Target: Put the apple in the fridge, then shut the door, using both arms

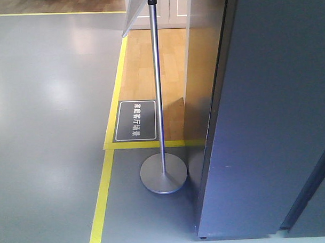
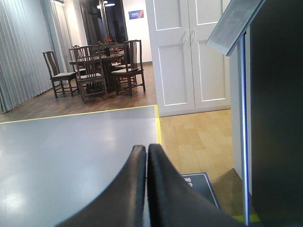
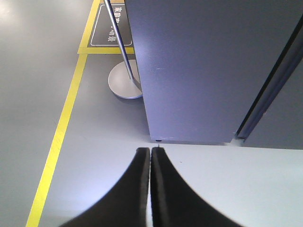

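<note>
The fridge (image 1: 264,118) stands tall, dark grey-blue — left gripper (image 2: 147,156) and right gripper (image 3: 150,158) both closed, empty.

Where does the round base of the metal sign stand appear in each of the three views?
Front-facing view: sign stand base sits low, centre, on the grey floor beside the fridge.
Left wrist view: not visible.
Right wrist view: upper left, partly hidden behind the fridge's corner.
Shared landmark: the dark floor sign with white characters, in all three views.
</note>
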Motion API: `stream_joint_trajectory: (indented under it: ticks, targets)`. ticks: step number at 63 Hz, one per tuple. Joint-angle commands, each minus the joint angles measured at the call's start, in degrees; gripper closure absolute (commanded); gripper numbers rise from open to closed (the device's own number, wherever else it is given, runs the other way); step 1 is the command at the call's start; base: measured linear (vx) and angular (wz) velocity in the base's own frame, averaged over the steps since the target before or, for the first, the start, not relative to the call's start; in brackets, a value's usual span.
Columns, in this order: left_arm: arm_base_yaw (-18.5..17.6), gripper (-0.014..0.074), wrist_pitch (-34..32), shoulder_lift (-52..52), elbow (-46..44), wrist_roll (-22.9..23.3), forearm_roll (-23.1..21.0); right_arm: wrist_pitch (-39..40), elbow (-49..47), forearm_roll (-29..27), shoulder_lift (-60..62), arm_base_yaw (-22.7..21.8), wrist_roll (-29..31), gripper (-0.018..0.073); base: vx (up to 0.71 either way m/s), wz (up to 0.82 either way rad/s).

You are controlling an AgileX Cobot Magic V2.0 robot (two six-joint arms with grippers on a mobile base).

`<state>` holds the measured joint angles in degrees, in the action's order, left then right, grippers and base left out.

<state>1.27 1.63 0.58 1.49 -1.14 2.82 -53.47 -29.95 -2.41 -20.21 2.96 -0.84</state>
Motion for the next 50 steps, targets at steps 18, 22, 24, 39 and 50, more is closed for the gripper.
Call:
stream_joint_trajectory:
  ticks: [18,22,24,39,50]
  targets:
    - [2.1,0.0603,-6.4,0.8,1.6,1.9,-1.5,3.4,-1.5,0.0,-0.5,-0.1,0.8,0.0563,0.00,0.00]
    - [2.8,0.0603,-6.4,0.8,1.6,1.9,-1.5,3.4,-1.5,0.0,-0.5,-0.1,0.8,0.0563,0.00,0.00]
    - [3.0,0.0603,-6.4,0.8,1.6,1.9,-1.5,3.4,-1.5,0.0,-0.5,-0.1,0.8,0.0563,0.00,0.00]
    - [3.0,0.0603,-6.0,0.8,1.6,1.9,-1.5,3.4,-1.5,0.0,-0.5,-0.1,0.8,0.0563,0.00,0.00]
    - [3.0,0.0603,-6.4,0.8,1.2,2.0,-1.5,3.4,-1.5,0.0,-0.5,-0.1,0.8,0.0563,0.00,0.00]
